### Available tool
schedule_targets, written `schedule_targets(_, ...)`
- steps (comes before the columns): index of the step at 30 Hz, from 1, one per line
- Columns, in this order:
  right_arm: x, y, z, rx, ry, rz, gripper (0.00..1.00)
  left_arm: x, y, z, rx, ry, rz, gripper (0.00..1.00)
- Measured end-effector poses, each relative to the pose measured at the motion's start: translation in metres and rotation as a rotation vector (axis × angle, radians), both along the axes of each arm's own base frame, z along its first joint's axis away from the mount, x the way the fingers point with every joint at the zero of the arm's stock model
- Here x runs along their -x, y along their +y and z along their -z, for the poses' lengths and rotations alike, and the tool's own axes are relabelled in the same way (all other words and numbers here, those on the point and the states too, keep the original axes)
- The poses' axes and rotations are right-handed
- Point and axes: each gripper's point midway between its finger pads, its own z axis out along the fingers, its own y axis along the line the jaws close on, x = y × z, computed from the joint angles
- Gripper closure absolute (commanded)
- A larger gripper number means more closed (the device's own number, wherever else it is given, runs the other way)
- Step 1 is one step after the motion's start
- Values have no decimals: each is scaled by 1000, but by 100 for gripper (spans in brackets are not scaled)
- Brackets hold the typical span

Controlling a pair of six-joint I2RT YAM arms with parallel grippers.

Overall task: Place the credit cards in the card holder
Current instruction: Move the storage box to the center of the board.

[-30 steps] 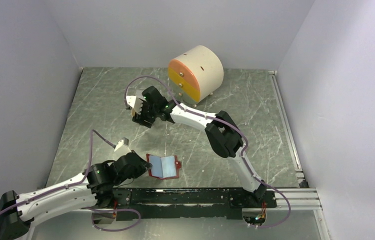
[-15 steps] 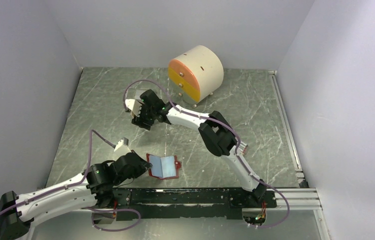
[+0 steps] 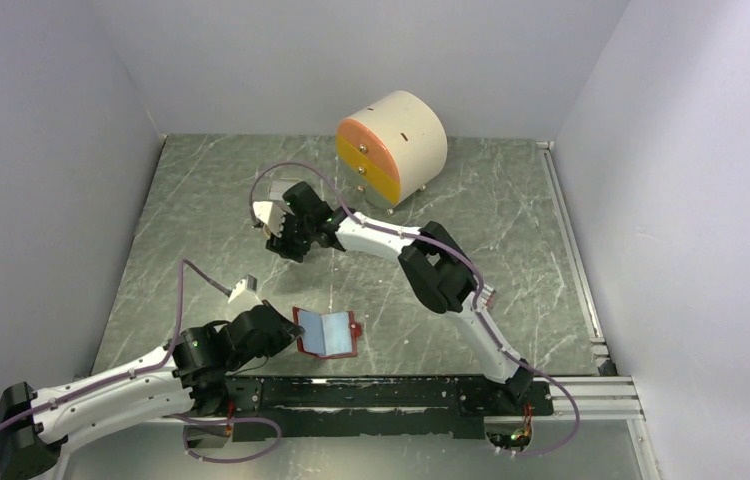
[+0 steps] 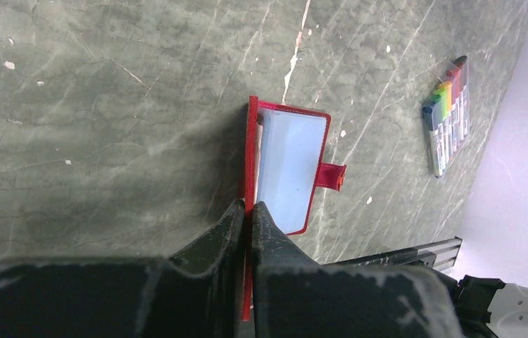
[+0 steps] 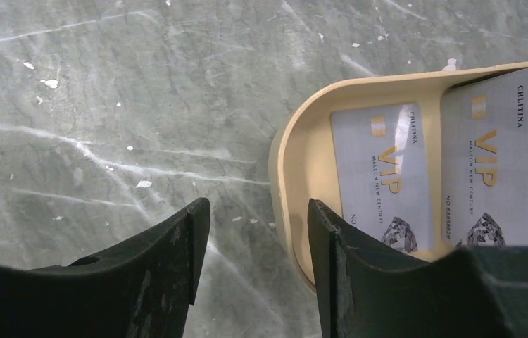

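From above, the card holder [image 3: 327, 333] lies open on the grey marbled bench [image 3: 201, 200] at about 6 o'clock, close to the front rail, with its pale blue inside facing up. The left arm [image 3: 121, 385] reaches in from 8 o'clock, and the left jaws meet the holder's left edge. The right arm [image 3: 383, 236] stretches toward 11 o'clock. Its right jaws point down at the bench, well apart from the holder, and whatever lies under them is hidden here. A round beige drawer box [image 3: 393, 147] with orange and yellow fronts stands at 12 o'clock by the back wall. In the left wrist view, the left jaws are pinched shut on the red cover edge of the card holder [image 4: 293, 165], whose snap tab sticks out at 3 o'clock. A bundle of coloured pens [image 4: 448, 116] lies apart at 2 o'clock. In the right wrist view, the right jaws stand apart with nothing gripped, one jaw over bare bench and the other over the rim of a tan tray [image 5: 282, 162]. The credit cards [image 5: 388, 176], silver-grey with gold VIP lettering, lie inside that tray at 3 o'clock. One lies flat alone, and a stack [image 5: 500, 155] sits just beside it.
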Motion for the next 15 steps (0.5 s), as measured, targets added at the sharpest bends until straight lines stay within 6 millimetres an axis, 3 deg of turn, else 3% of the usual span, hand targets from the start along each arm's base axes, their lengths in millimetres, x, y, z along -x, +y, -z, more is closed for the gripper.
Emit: schedule_targets(15,33,-8,-6,6,35,-19,44,0,0,1,-5,3,0,91)
